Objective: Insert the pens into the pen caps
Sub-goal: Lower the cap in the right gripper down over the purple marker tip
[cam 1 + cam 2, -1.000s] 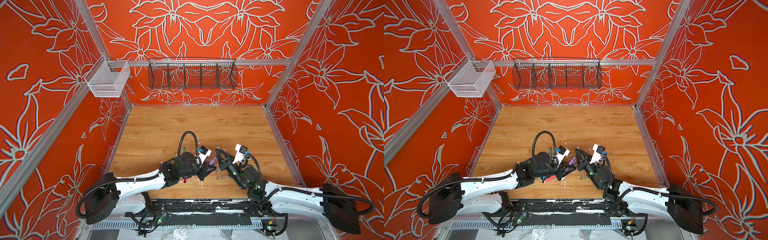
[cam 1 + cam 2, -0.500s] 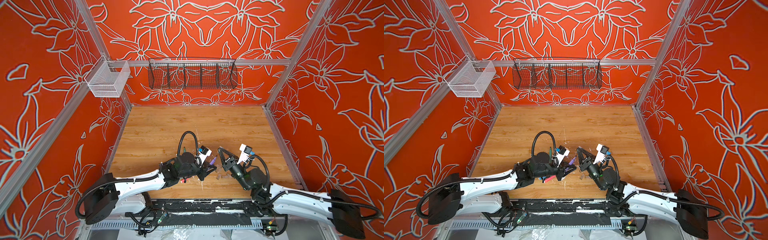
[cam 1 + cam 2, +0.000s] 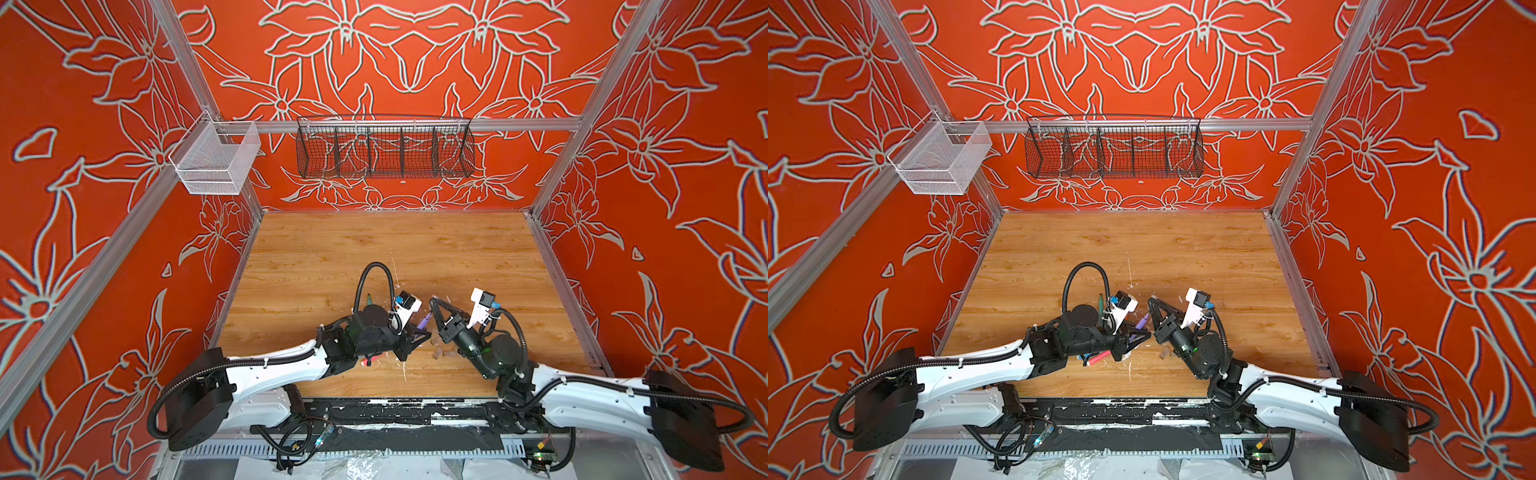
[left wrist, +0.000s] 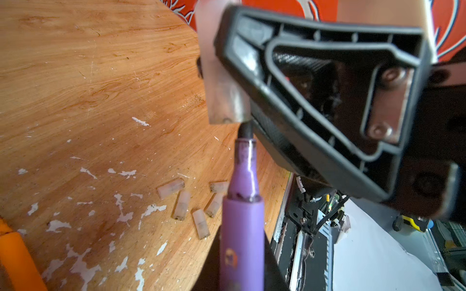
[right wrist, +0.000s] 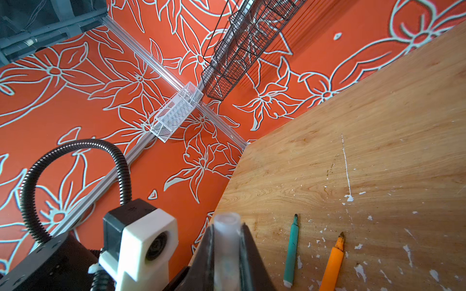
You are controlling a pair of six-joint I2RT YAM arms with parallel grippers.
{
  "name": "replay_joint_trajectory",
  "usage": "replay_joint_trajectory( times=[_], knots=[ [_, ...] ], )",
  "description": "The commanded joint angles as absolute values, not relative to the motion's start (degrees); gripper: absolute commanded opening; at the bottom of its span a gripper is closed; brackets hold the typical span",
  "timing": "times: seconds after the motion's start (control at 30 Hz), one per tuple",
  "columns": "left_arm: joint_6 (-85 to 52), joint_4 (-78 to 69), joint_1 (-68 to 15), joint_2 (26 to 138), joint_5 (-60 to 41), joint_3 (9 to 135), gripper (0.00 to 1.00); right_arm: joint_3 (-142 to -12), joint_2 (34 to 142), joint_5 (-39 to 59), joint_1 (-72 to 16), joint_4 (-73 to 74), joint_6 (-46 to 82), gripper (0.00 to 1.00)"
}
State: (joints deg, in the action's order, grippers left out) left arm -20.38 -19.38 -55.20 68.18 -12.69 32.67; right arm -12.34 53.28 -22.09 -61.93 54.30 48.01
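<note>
Arms reach low toward each other: left gripper (image 3: 420, 332) clamped on the purple pen (image 4: 242, 226), right gripper (image 3: 433, 301) pinching a clear cap (image 5: 227, 226) (pen's tip at its mouth).

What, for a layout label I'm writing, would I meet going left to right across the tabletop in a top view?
green pen → purple pen → loose pen caps → right wrist camera. The pink pen is left out because it overlaps the green pen's place in the order.

Held pen (image 3: 424, 322) left of held cap (image 4: 219, 75), loose caps (image 4: 181, 205) on table (image 3: 374, 249) nearby
</note>
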Motion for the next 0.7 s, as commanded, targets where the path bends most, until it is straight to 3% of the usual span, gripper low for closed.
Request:
replay_joint_trajectory(
  times=[0.0, 0.67],
  knots=[
    [-19.51, -21.0, -55.52, 66.44, -10.97, 33.8, 0.0, -14.28, 54.93, -18.99, -62.05, 55.17, 49.92, 0.0],
    [-20.34, -21.35, -55.46, 61.06, -5.34, 30.84, 0.0, -15.03, 60.22, -18.19, -62.05, 58.93, 52.06, 0.0]
  ],
)
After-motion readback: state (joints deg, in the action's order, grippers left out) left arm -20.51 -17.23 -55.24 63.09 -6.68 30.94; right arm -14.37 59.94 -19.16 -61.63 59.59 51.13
